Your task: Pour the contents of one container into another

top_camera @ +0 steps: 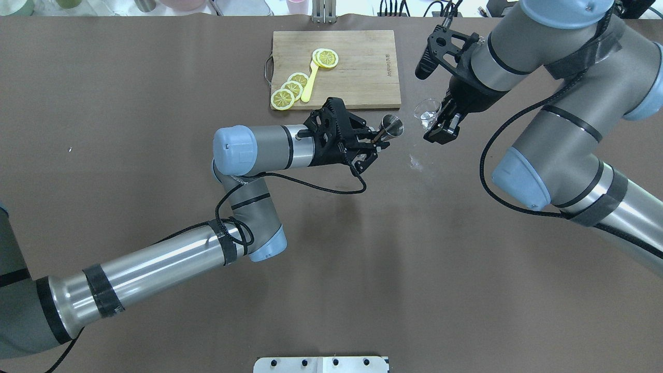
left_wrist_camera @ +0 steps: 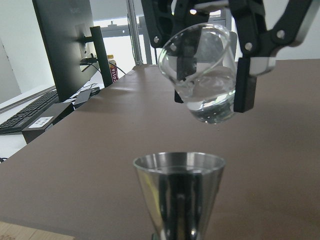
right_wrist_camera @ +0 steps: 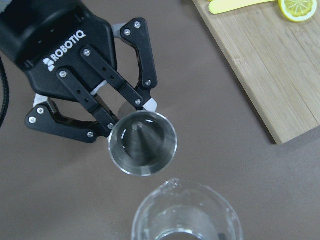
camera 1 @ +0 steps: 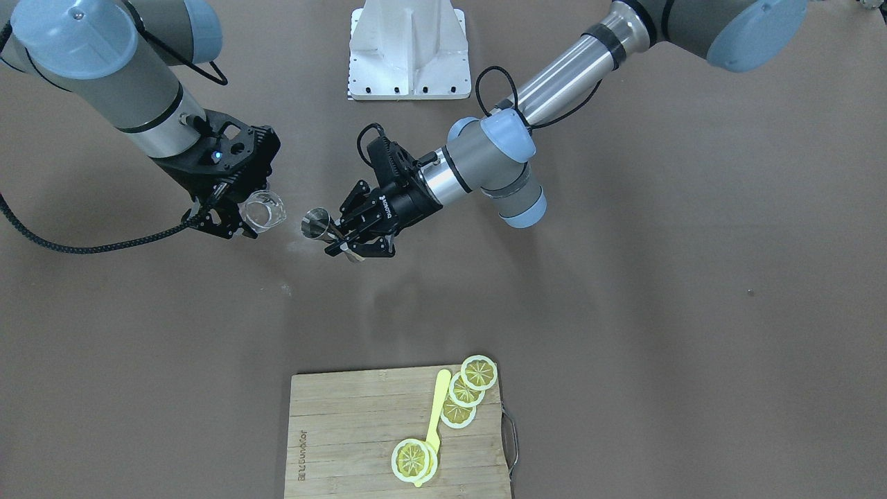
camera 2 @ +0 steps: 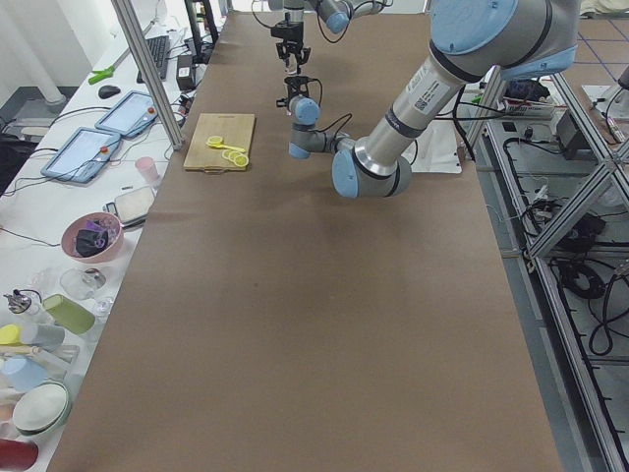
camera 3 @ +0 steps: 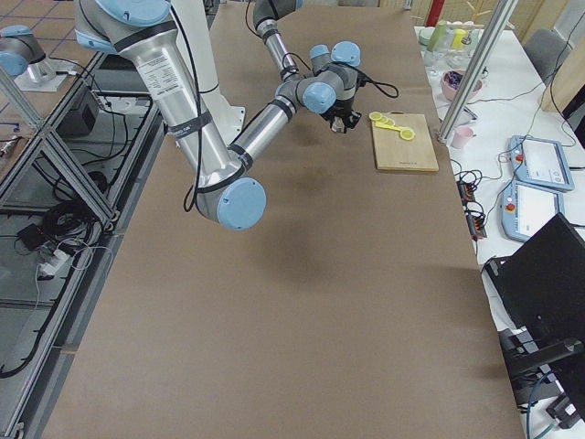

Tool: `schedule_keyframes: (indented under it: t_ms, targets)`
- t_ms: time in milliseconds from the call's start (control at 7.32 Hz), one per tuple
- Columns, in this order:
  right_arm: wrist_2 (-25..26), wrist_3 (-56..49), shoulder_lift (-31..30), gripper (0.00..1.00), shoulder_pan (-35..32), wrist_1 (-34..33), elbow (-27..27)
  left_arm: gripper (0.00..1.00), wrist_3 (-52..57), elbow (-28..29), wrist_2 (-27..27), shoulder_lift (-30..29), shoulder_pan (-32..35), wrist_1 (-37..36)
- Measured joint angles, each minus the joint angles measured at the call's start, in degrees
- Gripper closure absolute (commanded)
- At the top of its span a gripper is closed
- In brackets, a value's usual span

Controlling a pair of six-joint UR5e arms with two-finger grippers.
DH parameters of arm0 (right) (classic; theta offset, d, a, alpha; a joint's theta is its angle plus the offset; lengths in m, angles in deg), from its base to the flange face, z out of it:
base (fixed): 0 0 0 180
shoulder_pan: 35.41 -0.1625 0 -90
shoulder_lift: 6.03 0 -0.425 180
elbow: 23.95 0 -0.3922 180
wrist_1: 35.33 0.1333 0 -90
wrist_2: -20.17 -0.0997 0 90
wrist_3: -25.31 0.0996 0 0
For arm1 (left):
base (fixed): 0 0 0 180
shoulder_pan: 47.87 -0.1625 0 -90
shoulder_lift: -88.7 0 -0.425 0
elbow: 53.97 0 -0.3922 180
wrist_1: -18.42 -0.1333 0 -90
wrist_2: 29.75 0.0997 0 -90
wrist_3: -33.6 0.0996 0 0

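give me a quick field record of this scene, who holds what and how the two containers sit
left gripper: shut on the steel jigger, gripped near its waist
right gripper: shut on the glass cup
steel jigger pose: upright, mouth facing up; no liquid visible inside
glass cup pose: tilted, held off the table
contact: the two containers are apart, not touching
elsewhere: wooden cutting board with lemon slices and a yellow utensil
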Motion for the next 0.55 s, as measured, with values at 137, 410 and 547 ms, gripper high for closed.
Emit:
schedule_keyframes:
  t_ms: [137,410,547]
  targets:
    - [0.1,0.0,0.6,1.00,0.2,-1.2,0.2,1.00,0.0,-0.1,0.3,0.0,-0.1,0.0]
    - [0.2,-0.4,2.3,1.00,0.8,-4.2,0.5,1.00,0.1,-0.3,0.6,0.1,-0.3,0.0]
    - [0.4,-1.1,3.0,1.00,1.1,-5.7,0.6,1.00,0.1,-0.4,0.7,0.1,-0.3,0.0]
